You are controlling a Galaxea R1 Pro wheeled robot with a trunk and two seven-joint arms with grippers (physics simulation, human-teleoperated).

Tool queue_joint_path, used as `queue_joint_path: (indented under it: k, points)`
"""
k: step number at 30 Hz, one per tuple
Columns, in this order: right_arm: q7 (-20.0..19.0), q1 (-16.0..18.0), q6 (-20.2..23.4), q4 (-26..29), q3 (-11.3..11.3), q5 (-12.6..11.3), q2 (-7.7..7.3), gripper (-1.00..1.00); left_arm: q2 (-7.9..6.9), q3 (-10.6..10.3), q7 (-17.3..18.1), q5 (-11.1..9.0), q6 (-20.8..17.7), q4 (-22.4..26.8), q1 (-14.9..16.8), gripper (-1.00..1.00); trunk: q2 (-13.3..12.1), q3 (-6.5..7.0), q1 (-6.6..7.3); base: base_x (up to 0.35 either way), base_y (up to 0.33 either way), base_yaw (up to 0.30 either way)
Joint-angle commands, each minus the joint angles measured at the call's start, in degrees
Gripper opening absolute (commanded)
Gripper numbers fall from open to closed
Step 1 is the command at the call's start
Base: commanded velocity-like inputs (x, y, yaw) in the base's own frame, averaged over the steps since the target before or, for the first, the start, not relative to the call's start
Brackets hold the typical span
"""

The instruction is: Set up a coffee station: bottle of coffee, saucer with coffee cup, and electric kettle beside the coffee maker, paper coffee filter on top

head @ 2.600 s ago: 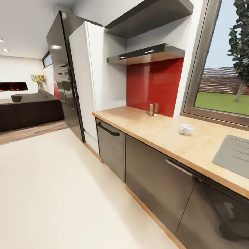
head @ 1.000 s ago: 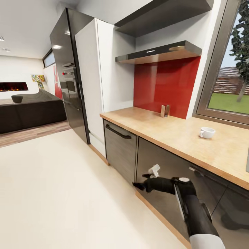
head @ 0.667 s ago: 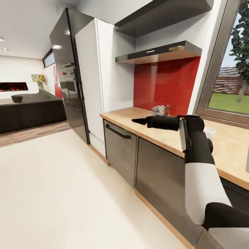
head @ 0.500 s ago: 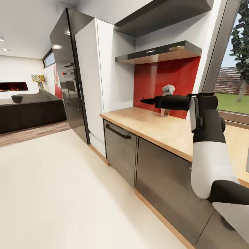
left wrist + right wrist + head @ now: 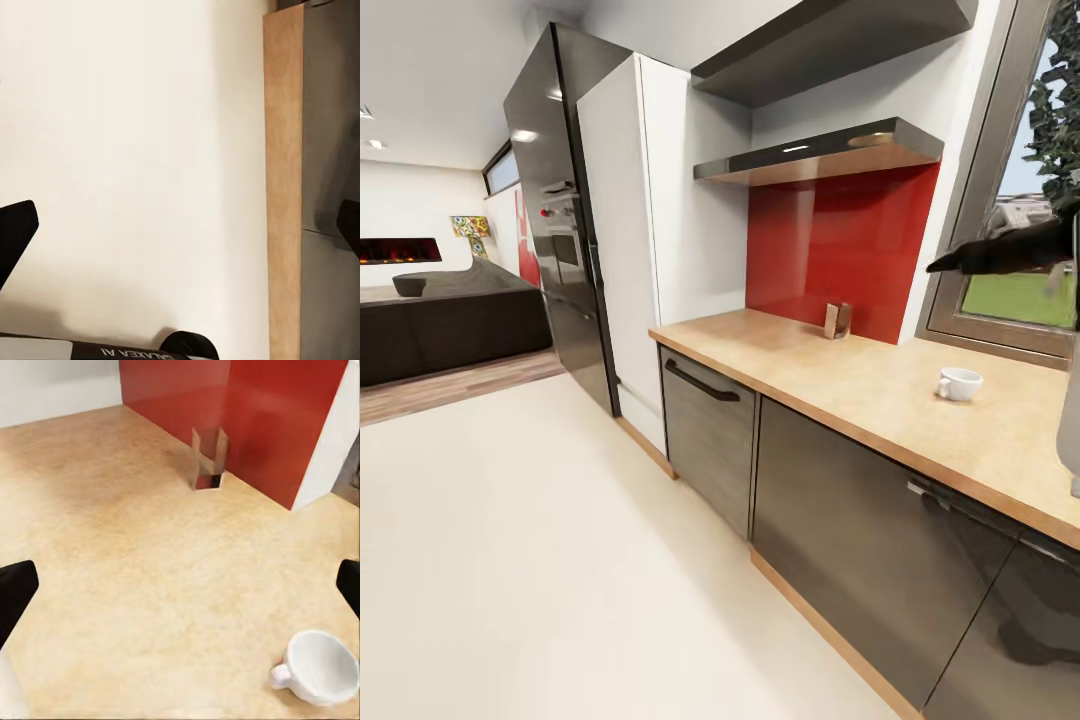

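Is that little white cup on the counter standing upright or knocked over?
Upright. The coffee cup sits on the countertop with its open mouth facing up and its handle out to the side; it looks empty.

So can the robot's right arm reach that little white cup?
Probably yes: the open right pincer hovers above the wooden countertop, and nothing stands between it and the small white coffee cup.

The wooden countertop (image 5: 840, 385) bears a white coffee cup (image 5: 959, 383) — and a small holder (image 5: 837, 321).
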State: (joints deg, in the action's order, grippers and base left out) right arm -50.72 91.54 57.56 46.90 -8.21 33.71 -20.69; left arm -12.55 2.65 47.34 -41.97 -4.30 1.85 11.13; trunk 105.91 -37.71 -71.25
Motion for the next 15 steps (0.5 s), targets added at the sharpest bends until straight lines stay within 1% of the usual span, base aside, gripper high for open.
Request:
queue_joint_path:
  k: [1,2,5,7,8,9,10,12,13,14,15]
  points:
    - [-0.6,0.4,0.2,-0.7,-0.1,3.0,-0.37,1.0,-0.01,0.3,0.2,0.0,-0.5,0.0,0.0,1.0,0.0,-0.06,0.01,0.0,0.0,0.0]
    - [-0.6,0.8,0.1,-2.4,-0.1,8.1,-0.95,1.0,-0.01,0.3,0.2,0.0,-0.4,0.0,0.0,1.0,0.0,-0.06,0.01,0.0,0.0,0.0]
    - [-1.8,1.6,-0.1,-4.9,-0.1,15.6,-1.51,1.0,-0.02,0.3,0.2,0.0,-0.4,0.1,0.0,1.0,0.0,-0.06,0.01,0.0,0.0,0.0]
    - [-3.9,2.1,-0.3,-6.3,-0.1,20.1,-1.91,1.0,-0.02,0.3,0.2,0.0,-0.4,0.1,0.0,1.0,0.0,-0.06,0.01,0.0,0.0,0.0]
    - [-6.9,2.5,-0.5,-7.4,-0.1,24.3,-2.33,1.0,-0.02,0.3,0.2,0.0,-0.4,0.1,0.0,1.0,0.0,-0.06,0.01,0.0,0.0,0.0]
    - [-8.6,2.7,-0.6,-7.8,-0.1,26.3,-2.56,1.0,-0.02,0.3,0.2,0.0,-0.4,0.1,0.0,1.0,0.0,-0.06,0.01,0.0,0.0,0.0]
    - [-12.2,3.0,-1.1,-8.4,-0.1,30.2,-3.09,1.0,-0.02,0.3,0.2,0.0,-0.4,0.1,0.0,1.0,0.0,-0.06,0.01,0.0,0.0,0.0]
    - [-16.0,3.3,-2.9,-8.8,0.0,34.1,-3.63,1.0,-0.02,0.3,0.2,0.0,-0.4,0.1,0.0,1.0,0.0,-0.06,0.01,0.0,0.0,0.0]
    - [-23.3,4.0,-8.1,-9.1,-0.1,41.2,-4.9,1.0,-0.01,0.3,0.2,0.0,-0.4,0.1,0.0,1.0,0.0,-0.06,0.01,0.0,0.0,0.0]
    - [-25.7,4.2,-9.6,-9.2,-0.1,43.5,-5.44,1.0,-0.01,0.3,0.2,0.0,-0.4,0.1,0.0,1.0,0.0,-0.06,0.01,0.0,0.0,0.0]
    - [-29.1,4.5,-11.8,-9.4,-0.1,46.9,-6.25,1.0,-0.01,0.3,0.2,0.0,-0.4,0.1,0.0,1.0,0.0,-0.06,0.01,0.032,-0.025,0.0]
